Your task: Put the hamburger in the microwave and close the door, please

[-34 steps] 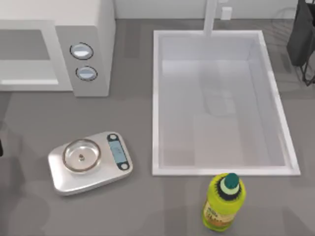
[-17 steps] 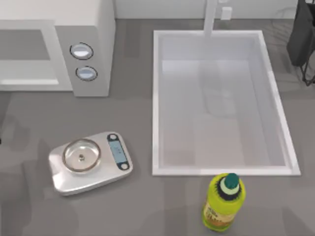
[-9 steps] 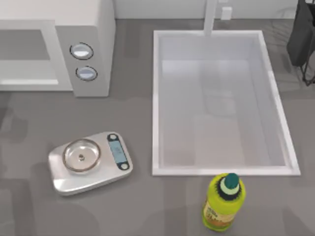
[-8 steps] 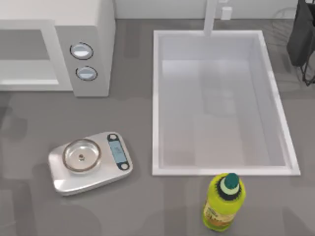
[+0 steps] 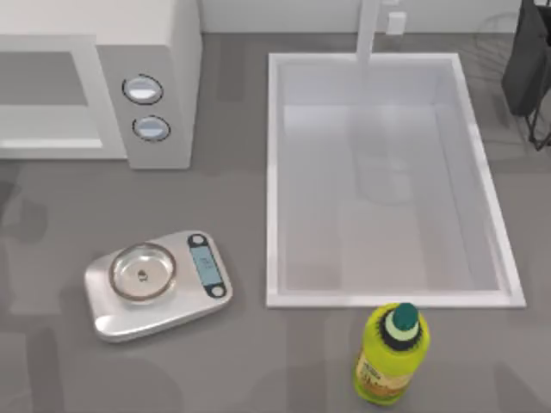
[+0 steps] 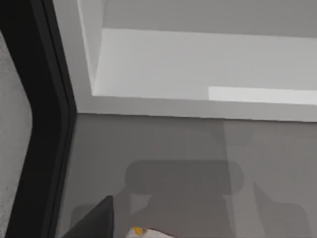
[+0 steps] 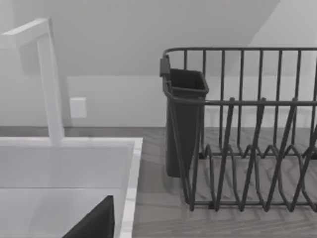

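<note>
Top view: found the microwave (image 5: 146,52) at the far left of the counter (image 5: 258,361), with its two round dials (image 5: 143,89) on the front, at the end nearer the sink (image 5: 271,172). Looked into its pale cavity (image 5: 43,95) from above and saw no food inside. Could not make out how the door stood.

Left wrist view: looked at the white cavity floor (image 6: 198,64) from close and low, bare as far as seen, with grey counter in front of it. Noticed a dark band (image 6: 49,124) running beside the opening, maybe the edge of the door, but could not say. Caught a dark part of the left pincer (image 6: 94,225) at the frame's edge and, just beside it, a yellow and pale scrap (image 6: 141,231). Took this scrap for the hamburger, probably carried there, though with too little visible to be sure. Could not tell if this pincer was wide, narrow or holding.

Right wrist view: saw a part of the right pincer (image 7: 94,223) near the sink's far corner, facing the faucet (image 7: 49,79) and the dish rack (image 7: 247,129), apparently idle. Could not tell its opening either.

Judged the task as only partly done: approach to the microwave made, hamburger not yet on the cavity floor, door closing left for after.
</note>
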You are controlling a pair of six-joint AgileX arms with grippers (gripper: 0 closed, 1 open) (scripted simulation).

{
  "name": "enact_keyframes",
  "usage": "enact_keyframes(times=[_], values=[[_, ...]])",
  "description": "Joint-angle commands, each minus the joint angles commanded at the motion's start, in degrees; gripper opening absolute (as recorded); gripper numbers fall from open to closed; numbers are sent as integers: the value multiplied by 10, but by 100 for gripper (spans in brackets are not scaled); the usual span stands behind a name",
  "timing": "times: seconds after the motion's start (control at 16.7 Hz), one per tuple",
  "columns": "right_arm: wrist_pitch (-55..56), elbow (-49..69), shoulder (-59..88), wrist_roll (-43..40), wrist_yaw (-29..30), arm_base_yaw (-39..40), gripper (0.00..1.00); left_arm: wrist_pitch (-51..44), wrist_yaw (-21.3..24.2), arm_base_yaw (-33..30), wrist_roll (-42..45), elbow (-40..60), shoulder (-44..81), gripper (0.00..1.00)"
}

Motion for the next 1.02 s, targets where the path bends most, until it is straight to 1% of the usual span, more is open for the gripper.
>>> enact_keyframes(times=[0.12,0.24,0.48,0.6,1.02], values=[[0,0,0,0,0,0,100,-1,-4,-1,0,-3,-7,100],[0,0,0,0,0,0,100,-4,-18,-7,0,-16,-36,100],[0,0,0,0,0,0,100,-19,-60,-42,-9,-73,-143,100],[0,0,0,0,0,0,100,-30,-84,-69,-20,-112,-226,100],[0,0,0,0,0,0,100,-62,-171,-177,-89,-256,-593,100]])
